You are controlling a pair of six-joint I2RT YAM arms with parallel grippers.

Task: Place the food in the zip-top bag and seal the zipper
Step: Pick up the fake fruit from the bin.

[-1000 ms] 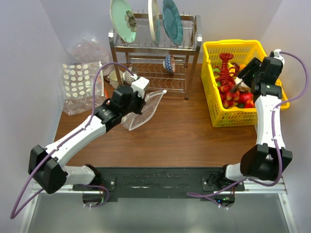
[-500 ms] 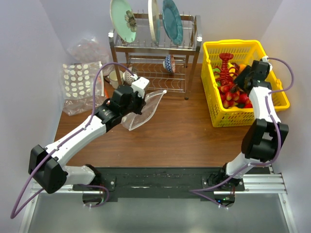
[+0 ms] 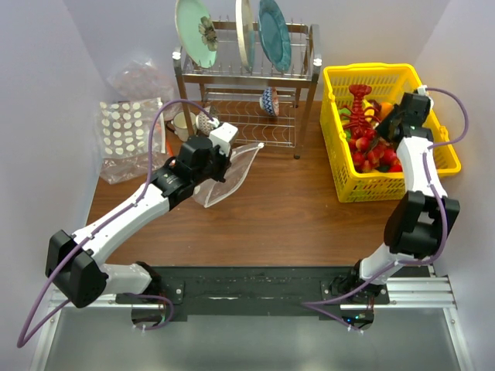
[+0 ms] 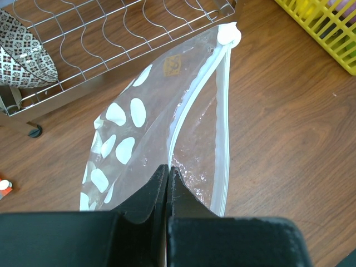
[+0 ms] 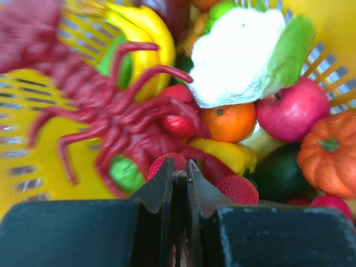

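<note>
Left gripper (image 4: pixel 168 169), jaws pinching the rim of the zip-top bag (image 4: pixel 194 128) beside the dish rack (image 3: pixel 247 75), should hold its mouth agape; right gripper (image 5: pixel 179 169), jaws nearly together amid food (image 5: pixel 228 122) in the yellow basket (image 3: pixel 340 77), grip uncertain, should lift one piece.

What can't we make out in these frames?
Right gripper: what, if anything, it pinches; right wrist view, own fingers cover it; too small from the top.
Food low in the yellow basket: buried under the red lobster and upper pieces, both views.
Zip-top bag, near end: left wrist view, behind the left gripper.
The red lobster, left side: blurred, right wrist view.
</note>
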